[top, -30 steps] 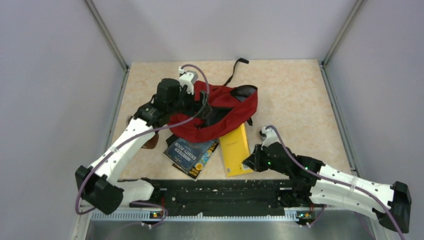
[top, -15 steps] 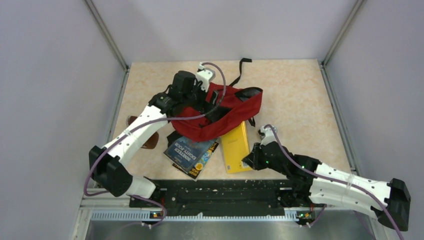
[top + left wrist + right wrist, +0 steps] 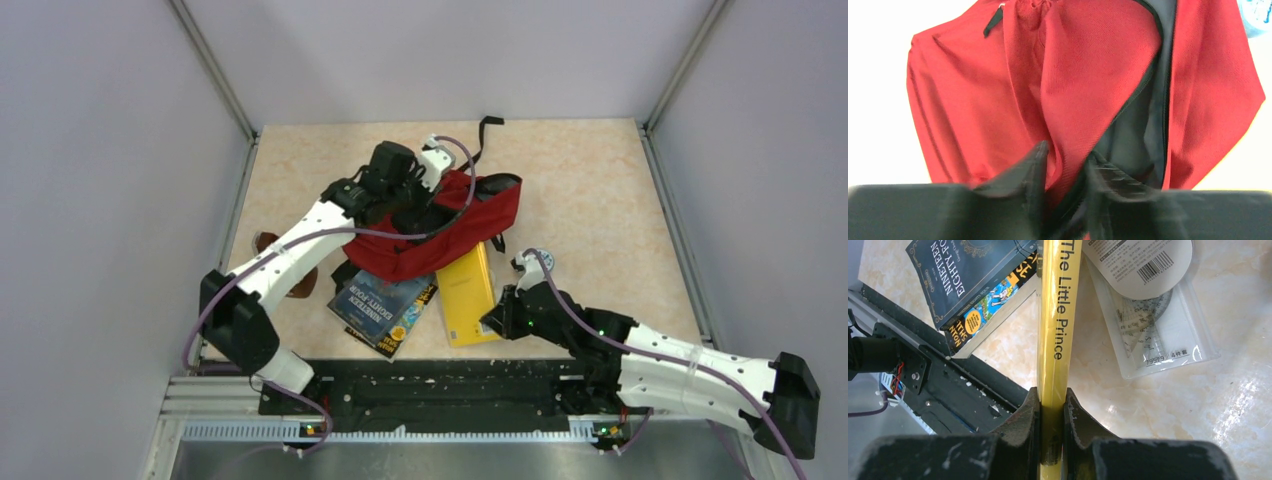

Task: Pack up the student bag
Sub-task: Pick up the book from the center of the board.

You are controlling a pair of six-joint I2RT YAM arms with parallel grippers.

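Observation:
The student bag (image 3: 455, 228), red with a black zipper, lies crumpled at the table's middle; its opening shows dark lining (image 3: 1135, 135). My left gripper (image 3: 424, 203) reaches onto its top. In the left wrist view this gripper (image 3: 1068, 152) pinches a fold of red fabric beside the zipper edge. A yellow book (image 3: 468, 295), "The Little Prince" (image 3: 1058, 300), lies partly under the bag's near edge. My right gripper (image 3: 496, 322) is shut on that book's near end, spine between the fingers (image 3: 1051, 392).
A dark blue book (image 3: 382, 305) lies left of the yellow one, its corner under the bag. A clear packet of rulers (image 3: 1153, 330) rests on the table to the right. A brown pouch (image 3: 297, 281) sits under the left arm. A black rail (image 3: 440, 385) runs along the near edge.
My left arm swung right and farther back over the bag, and its jaws went from wide open to closed on the fabric. The bag shifted slightly right. The right arm barely moved.

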